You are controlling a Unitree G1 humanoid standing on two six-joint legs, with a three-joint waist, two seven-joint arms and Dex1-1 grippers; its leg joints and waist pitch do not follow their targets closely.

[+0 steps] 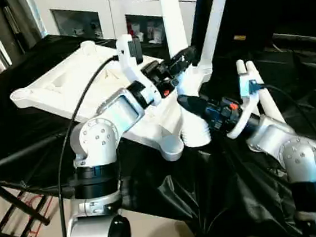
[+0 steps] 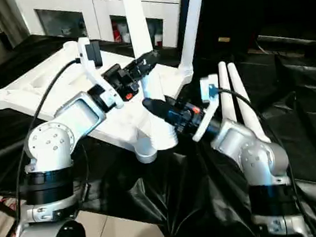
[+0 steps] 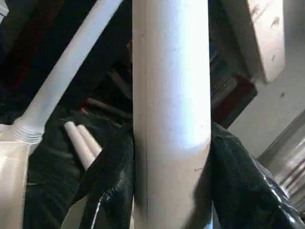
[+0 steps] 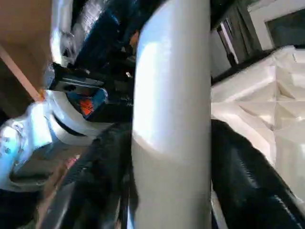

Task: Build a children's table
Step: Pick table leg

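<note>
The white tabletop (image 1: 58,86) lies upside down on the black-draped work table, ribbed underside up. A white leg (image 1: 172,15) is held upright beside the near corner socket (image 1: 196,134). My left gripper (image 1: 183,59) is shut on this leg higher up. My right gripper (image 1: 185,101) is shut on it lower down, just above its ribbed end. In the left wrist view the leg (image 3: 171,109) fills the gap between the black fingers (image 3: 112,191). The right wrist view has the same leg (image 4: 171,119) between its fingers (image 4: 243,176). A second leg (image 1: 215,16) stands in the far right corner.
Two loose white legs (image 2: 238,99) lie side by side on the black cloth to the right of the tabletop. A white cabinet with glass doors (image 1: 88,15) stands behind the table. The cloth hangs over the table's front edge (image 1: 212,203), with tiled floor below.
</note>
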